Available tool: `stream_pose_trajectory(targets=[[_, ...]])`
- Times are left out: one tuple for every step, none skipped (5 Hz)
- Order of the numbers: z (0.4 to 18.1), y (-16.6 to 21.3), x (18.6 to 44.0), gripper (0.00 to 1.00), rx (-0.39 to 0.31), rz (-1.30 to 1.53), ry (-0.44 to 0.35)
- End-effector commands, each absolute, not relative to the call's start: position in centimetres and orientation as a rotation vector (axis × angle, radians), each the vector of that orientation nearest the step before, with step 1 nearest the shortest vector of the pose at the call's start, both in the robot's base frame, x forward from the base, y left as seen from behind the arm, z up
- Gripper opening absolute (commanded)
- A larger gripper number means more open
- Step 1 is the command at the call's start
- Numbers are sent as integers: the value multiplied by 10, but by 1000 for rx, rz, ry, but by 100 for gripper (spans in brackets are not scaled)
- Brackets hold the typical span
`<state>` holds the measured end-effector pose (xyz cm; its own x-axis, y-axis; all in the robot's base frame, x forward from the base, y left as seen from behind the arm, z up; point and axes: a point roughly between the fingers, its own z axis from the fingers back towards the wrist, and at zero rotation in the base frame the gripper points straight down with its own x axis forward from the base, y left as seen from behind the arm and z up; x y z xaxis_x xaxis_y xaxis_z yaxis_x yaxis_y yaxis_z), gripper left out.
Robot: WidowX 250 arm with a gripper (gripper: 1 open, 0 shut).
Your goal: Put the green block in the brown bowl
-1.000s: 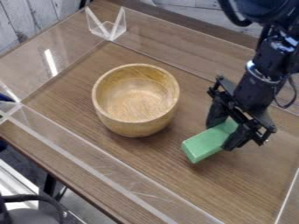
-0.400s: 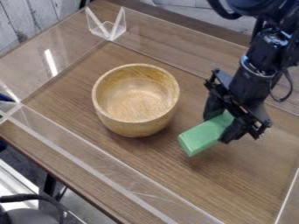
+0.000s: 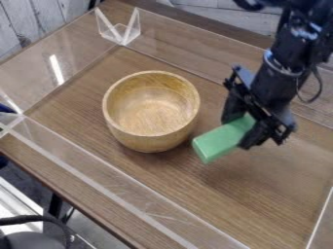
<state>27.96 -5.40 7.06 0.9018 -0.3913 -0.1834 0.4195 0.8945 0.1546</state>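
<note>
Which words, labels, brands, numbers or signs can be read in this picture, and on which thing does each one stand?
None: no readable text, number or sign shows anywhere.
The green block, held in the hand, is plain.
The brown bowl shows only wood grain.
The table bears no label.

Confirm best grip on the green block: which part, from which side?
Grip it as now: the gripper comes from above and is shut on the green block at its far end, across the narrow width. The bar is flat and slim, so its long parallel sides suit the gripper, leaving the free end toward the brown bowl.
</note>
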Motion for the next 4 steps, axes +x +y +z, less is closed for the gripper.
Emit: stream_pose_trajectory(targets=[[99,-38,283,0,205,-377,53],[97,-6,276,0,208,-312,63],[107,28,273,0,201,-187,78],[115,59,271,0,196,-97,85]])
